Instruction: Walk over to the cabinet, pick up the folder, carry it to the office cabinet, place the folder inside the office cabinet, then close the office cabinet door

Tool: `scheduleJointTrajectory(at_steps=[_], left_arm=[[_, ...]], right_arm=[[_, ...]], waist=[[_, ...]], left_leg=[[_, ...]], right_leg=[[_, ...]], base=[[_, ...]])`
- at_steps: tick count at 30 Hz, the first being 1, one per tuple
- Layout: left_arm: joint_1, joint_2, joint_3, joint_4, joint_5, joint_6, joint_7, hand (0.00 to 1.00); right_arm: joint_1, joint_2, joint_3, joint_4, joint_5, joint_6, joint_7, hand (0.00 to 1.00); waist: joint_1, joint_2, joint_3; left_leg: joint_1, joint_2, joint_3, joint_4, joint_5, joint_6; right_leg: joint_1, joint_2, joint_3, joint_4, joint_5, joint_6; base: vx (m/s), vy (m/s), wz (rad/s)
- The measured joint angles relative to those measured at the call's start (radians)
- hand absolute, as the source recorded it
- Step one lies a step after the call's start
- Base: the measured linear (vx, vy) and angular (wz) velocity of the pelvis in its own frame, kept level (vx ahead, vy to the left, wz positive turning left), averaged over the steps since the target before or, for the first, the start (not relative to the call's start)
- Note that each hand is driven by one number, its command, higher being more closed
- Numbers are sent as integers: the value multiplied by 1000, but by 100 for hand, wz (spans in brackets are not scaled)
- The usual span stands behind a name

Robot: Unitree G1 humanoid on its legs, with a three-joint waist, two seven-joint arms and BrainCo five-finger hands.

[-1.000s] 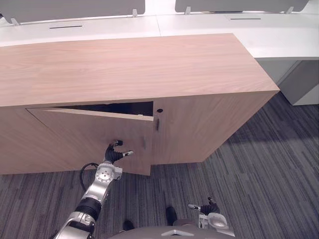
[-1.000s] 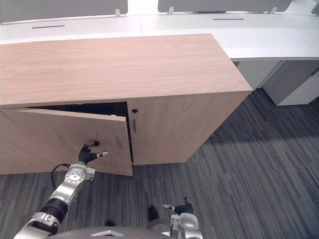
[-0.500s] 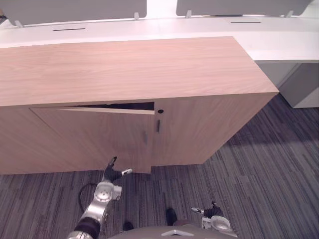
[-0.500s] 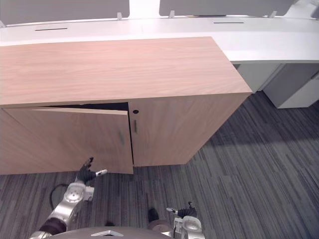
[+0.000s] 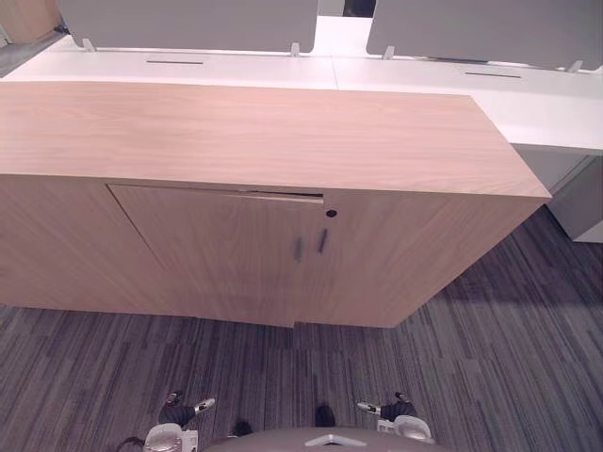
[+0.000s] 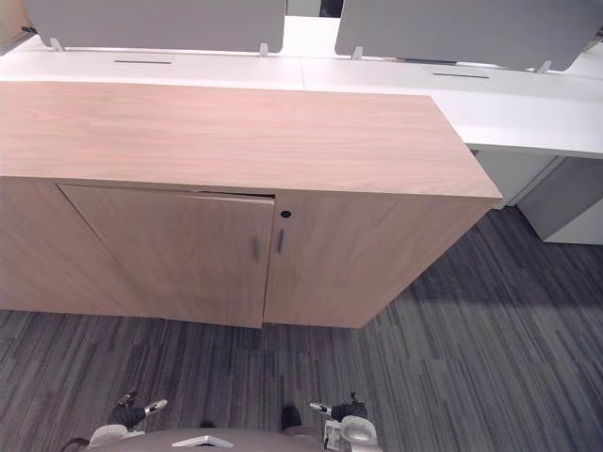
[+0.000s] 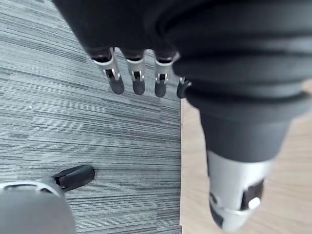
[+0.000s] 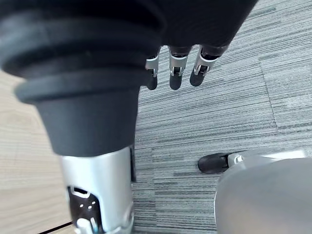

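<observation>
Down by the carpet floor [image 5: 490, 358], left hand [image 5: 175, 413] and right hand [image 5: 391, 411] hang with fingers [image 7: 117, 84] straight, apart and empty. Ahead, the office cabinet [image 5: 264, 132] has its door [image 5: 217, 250] almost flush, 1 thin gap along its top edge. The folder is presumably inside, so only a final push seems left. Beyond stand white desks [image 5: 565, 108] and grey screens [image 5: 188, 11].

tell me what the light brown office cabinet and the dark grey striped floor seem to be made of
Light brown office cabinet: looks like wood-grain laminate or veneer, matt; fine streaked grain runs across top and doors. Dark grey striped floor: probably low-pile carpet tile, matt, with fuzzy stripes all running the same way.
</observation>
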Motion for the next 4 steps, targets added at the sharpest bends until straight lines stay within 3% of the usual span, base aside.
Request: scheduleJointTrajectory(at_steps=[4], left_arm=[[1, -1, 18, 13, 1, 0, -6, 0]], right_arm=[[-12, -2, -1, 24, -1, 5, 2, 0]], waist=[[6, -1, -1]], left_leg=[[0, -8, -10, -1, -1, -1]], right_leg=[[3, -10, -13, 4, 0, 0]], base=[[-54, 6, 6]])
